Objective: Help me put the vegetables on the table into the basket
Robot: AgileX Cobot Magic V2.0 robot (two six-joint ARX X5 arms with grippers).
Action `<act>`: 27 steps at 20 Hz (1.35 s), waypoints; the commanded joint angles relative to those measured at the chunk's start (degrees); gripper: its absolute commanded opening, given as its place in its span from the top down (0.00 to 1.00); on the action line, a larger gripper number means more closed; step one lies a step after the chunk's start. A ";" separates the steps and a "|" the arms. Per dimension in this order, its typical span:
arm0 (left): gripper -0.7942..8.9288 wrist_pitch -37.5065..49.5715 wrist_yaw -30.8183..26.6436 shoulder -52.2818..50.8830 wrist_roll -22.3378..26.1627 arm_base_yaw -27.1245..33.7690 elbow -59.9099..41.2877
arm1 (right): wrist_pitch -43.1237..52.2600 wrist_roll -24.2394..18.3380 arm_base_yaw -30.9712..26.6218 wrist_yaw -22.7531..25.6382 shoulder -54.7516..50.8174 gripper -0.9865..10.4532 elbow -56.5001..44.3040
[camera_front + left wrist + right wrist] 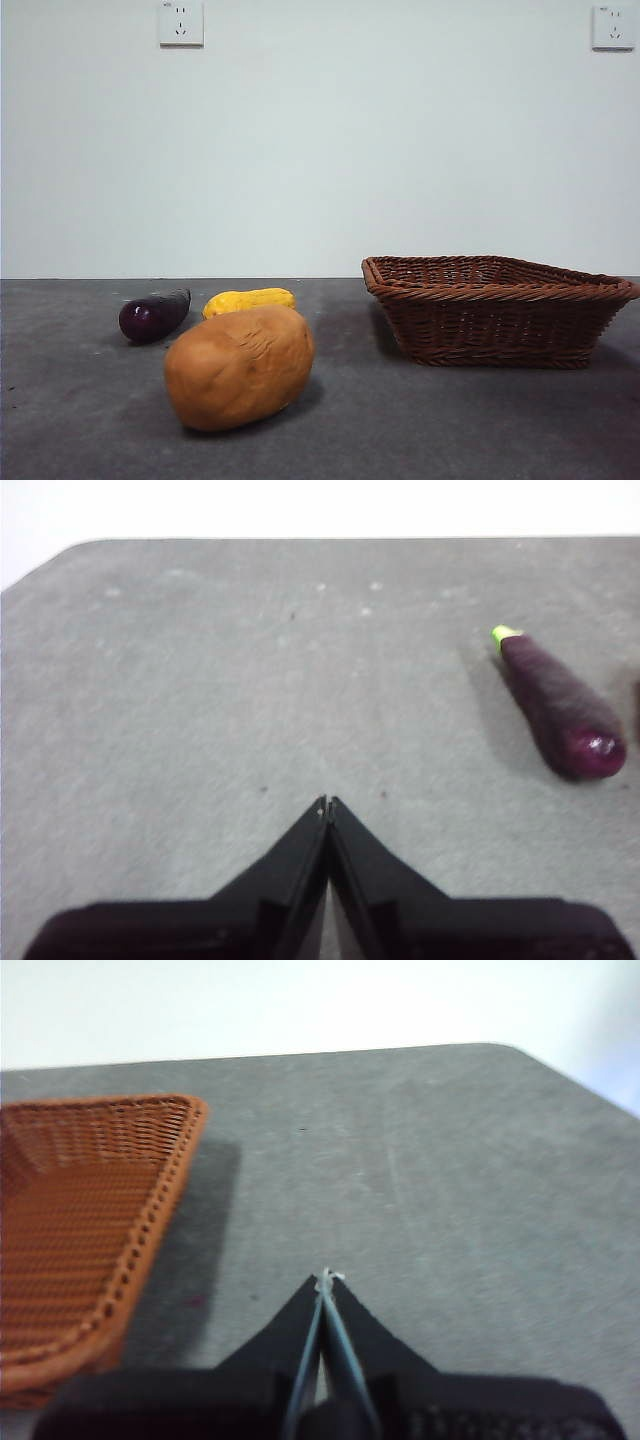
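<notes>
The wide reddish-brown woven wicker basket (80, 1230) sits on the dark grey mottled bench (450, 420) just beside the right fingers (328, 1278), pressed together and empty. The lumpy orange-brown potato (240, 366) and bumpy yellow oblong piece (250, 300) lie near the glossy dark purple eggplant (560, 705), which lies well apart from the left fingers (327, 802), likewise closed on nothing.

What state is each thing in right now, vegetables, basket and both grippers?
potato: lying on the table, nearest the front camera, not in the basket.
yellow piece: on the table behind the potato.
eggplant: lying on its side on the table, untouched.
basket: upright on the table, nothing visible inside it.
left gripper: shut, empty, over bare table near the eggplant.
right gripper: shut, empty, beside the basket.
</notes>
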 commanded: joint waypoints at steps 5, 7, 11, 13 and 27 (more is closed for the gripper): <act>0.92 -0.09 6.25 0.07 -0.96 -0.04 -0.55 | -0.20 17.14 0.02 -3.93 0.00 0.92 -0.52; 0.92 -0.42 6.29 0.76 -2.34 -0.04 -0.55 | -0.13 19.17 0.02 -5.03 0.02 0.92 -0.52; 0.92 -0.17 6.47 2.60 -4.28 -0.04 -0.48 | -0.17 21.64 0.02 -7.82 0.07 0.92 -0.17; 0.92 -0.20 6.47 3.61 -4.33 -0.04 -0.07 | -0.22 21.64 0.02 -8.92 0.07 0.92 0.35; 0.92 -0.02 13.86 22.38 -6.01 -0.15 14.08 | -11.93 24.00 0.02 -19.43 16.90 0.92 18.32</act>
